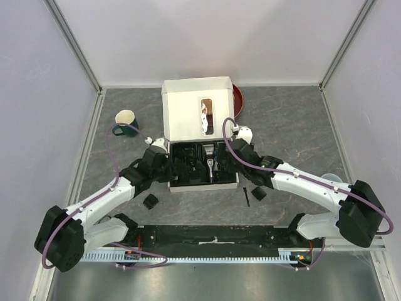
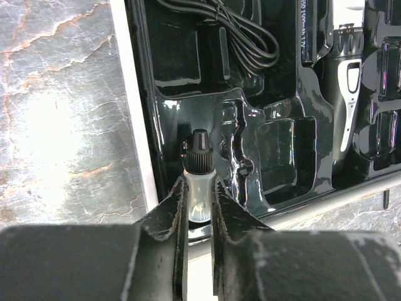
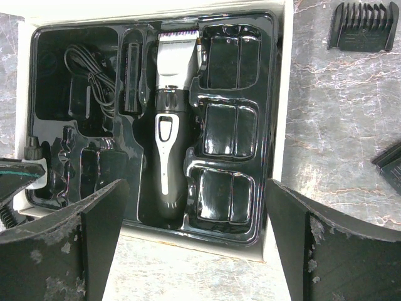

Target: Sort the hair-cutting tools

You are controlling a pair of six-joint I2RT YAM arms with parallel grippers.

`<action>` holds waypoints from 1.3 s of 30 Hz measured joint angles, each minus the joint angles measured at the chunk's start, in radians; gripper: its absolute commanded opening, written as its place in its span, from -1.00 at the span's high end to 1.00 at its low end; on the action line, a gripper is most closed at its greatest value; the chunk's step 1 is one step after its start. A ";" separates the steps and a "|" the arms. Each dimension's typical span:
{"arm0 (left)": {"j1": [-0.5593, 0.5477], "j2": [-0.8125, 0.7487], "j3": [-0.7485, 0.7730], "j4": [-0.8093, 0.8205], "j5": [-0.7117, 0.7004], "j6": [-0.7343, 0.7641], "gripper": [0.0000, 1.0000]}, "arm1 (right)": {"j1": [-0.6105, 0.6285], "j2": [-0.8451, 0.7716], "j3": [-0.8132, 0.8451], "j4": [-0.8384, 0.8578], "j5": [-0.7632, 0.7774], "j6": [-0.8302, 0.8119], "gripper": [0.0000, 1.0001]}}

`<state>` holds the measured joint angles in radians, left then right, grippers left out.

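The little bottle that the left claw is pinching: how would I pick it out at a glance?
Find the open white box mid-table and its black moulded tray. At the tray's near-left corner, the left gripper pinches the small clear bottle. Unlike the black cable and silver-fronted clipper nearby, it is see-through with a ribbed black cap.

Robot lab cell: white panel walls (image 1: 31, 94), aluminium frame rails (image 1: 75, 45)

green mug (image 1: 127, 122): upright, L of white box (image 1: 188, 106) | red bowl (image 1: 238, 100): behind box, part hidden | tbl (image 1: 294, 125): grey marble
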<state>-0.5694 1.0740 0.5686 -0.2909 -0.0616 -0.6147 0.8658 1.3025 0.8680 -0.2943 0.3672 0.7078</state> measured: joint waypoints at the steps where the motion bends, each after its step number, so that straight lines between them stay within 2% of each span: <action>1: 0.000 0.003 -0.005 0.001 0.000 0.000 0.57 | 0.000 0.002 0.000 0.000 0.000 0.000 -0.95; 13: -0.019 0.002 -0.019 0.016 -0.011 -0.001 0.20 | 0.000 0.014 0.000 0.000 -0.003 0.003 -0.95; 19: -0.021 -0.056 -0.019 -0.018 -0.046 0.000 0.17 | 0.000 0.023 0.000 0.000 -0.004 0.003 -0.95; 23: -0.021 -0.090 -0.018 -0.029 -0.071 0.000 0.22 | 0.000 0.023 0.000 0.000 -0.004 0.003 -0.96; 31: -0.021 -0.054 -0.017 -0.027 -0.079 0.000 0.57 | 0.000 0.043 0.001 0.001 -0.004 0.003 -0.96; 39: -0.021 -0.007 -0.012 0.001 -0.069 0.000 0.67 | 0.000 0.054 0.001 0.001 -0.004 0.003 -0.96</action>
<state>-0.5907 1.0668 0.5564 -0.2901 -0.1310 -0.6147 0.8658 1.3563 0.8688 -0.2935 0.3634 0.7109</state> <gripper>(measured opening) 0.180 0.976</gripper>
